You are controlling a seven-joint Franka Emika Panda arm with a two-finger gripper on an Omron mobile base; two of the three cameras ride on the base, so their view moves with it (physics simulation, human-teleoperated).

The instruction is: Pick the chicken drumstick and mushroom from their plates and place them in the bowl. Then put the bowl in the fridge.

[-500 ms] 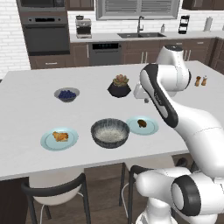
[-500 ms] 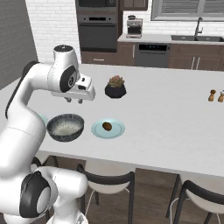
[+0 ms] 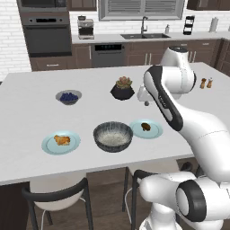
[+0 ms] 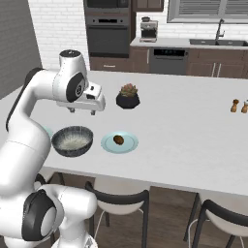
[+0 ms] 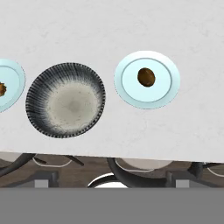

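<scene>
The broad white tabletop [image 3: 27, 108] of the kitchen island carries everything, with dark-framed stools tucked under its near edge. Above it the white arm bends over, and its tool [image 4: 83, 110] hangs in the air over the tabletop behind the bowl and the mushroom's plate, its two fingers spread wide with nothing between them.

The wide, deep round bowl [image 3: 113, 136], dark grey-blue outside and whitish speckled inside, stands near the front edge with nothing in it. On either side of it lies a flat round pale blue plate: the plate on the left [image 3: 61, 143] holds the small golden orange-brown chicken drumstick [image 3: 62, 139], and the plate on the right [image 3: 146, 128] holds the small dark brown rounded mushroom [image 3: 145, 126] at its middle. In the hand view the bowl [image 5: 65, 100] and the mushroom's plate [image 5: 147, 79] lie side by side, close but not touching.

Farther back stand a black pot with a reddish-green succulent [image 3: 122, 88] and, to its left, a small grey bowl of blueberries [image 3: 68, 96]. Two small brown shakers [image 3: 206, 83] stand together far to the right.
</scene>
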